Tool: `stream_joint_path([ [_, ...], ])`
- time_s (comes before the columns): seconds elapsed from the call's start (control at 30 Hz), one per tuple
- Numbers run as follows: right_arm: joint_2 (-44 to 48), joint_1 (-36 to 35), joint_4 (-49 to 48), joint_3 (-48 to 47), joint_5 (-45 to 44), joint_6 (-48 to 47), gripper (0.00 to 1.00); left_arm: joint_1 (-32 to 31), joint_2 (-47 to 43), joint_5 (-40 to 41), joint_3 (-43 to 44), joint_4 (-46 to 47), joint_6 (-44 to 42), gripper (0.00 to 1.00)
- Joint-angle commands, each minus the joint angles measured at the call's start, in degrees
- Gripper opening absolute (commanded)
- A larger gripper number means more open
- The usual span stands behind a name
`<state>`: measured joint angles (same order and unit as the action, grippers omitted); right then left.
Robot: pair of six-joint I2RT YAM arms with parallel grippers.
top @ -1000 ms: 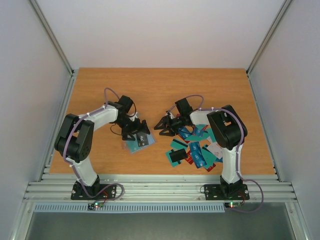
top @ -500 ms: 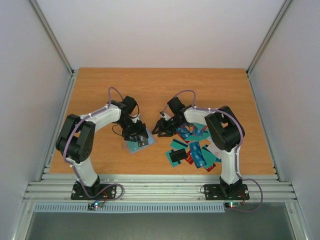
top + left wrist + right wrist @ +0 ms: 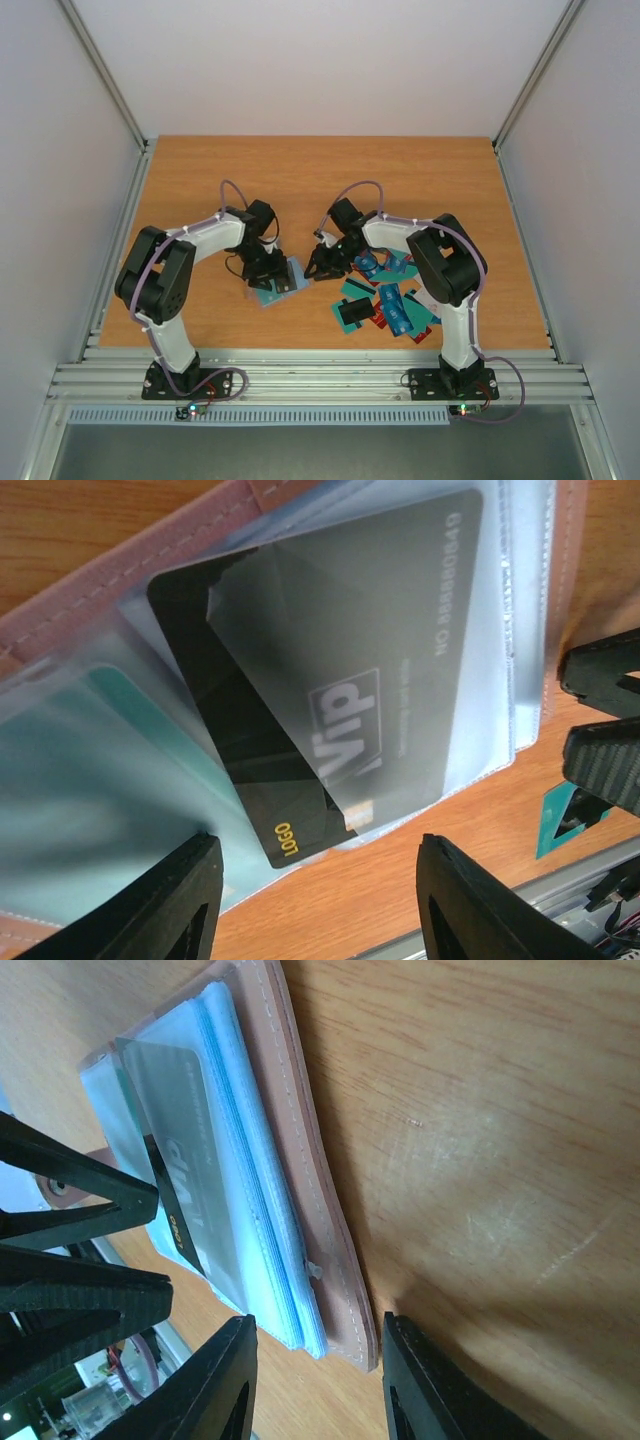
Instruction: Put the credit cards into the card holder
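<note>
Card holder (image 3: 283, 279) lies open on table (image 3: 300, 170) betw. both arms, black VIP card (image 3: 330, 710) partway in a clear sleeve. We judge it light, floppy, slick; best pinched at its stiff stitched edge. Left gripper (image 3: 318, 880): jaws apart over card. Right gripper (image 3: 318, 1360): jaws apart astride holder's edge, nothing clamped.

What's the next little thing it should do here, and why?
Probably nudge the black card deeper into the card holder: its logo corner pokes out of the clear sleeve, the left jaws straddle that end, and the right jaws bracket the holder's edge.
</note>
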<state>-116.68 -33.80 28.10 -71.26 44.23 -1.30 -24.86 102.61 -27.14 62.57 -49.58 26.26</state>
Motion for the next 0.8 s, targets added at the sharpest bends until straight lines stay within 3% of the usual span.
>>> stream_joint_path([
  [0.0, -1.4, -1.4, 3.2, -1.3, -2.7, -1.7, 0.36, -0.4, 2.0, -1.1, -1.0, 2.2, -0.7, 0.54],
  [0.37, -2.0, -2.5, 3.8, -2.1, -2.7, -1.9, 0.25, -0.7, 2.5, -3.0, -1.0, 3.4, -0.3, 0.44],
  [0.77, -2.4, -3.4, 4.0, -2.6, -2.5, -1.6, 0.24, -0.8, 4.0, -3.6, 0.3, 3.6, -0.8, 0.42],
])
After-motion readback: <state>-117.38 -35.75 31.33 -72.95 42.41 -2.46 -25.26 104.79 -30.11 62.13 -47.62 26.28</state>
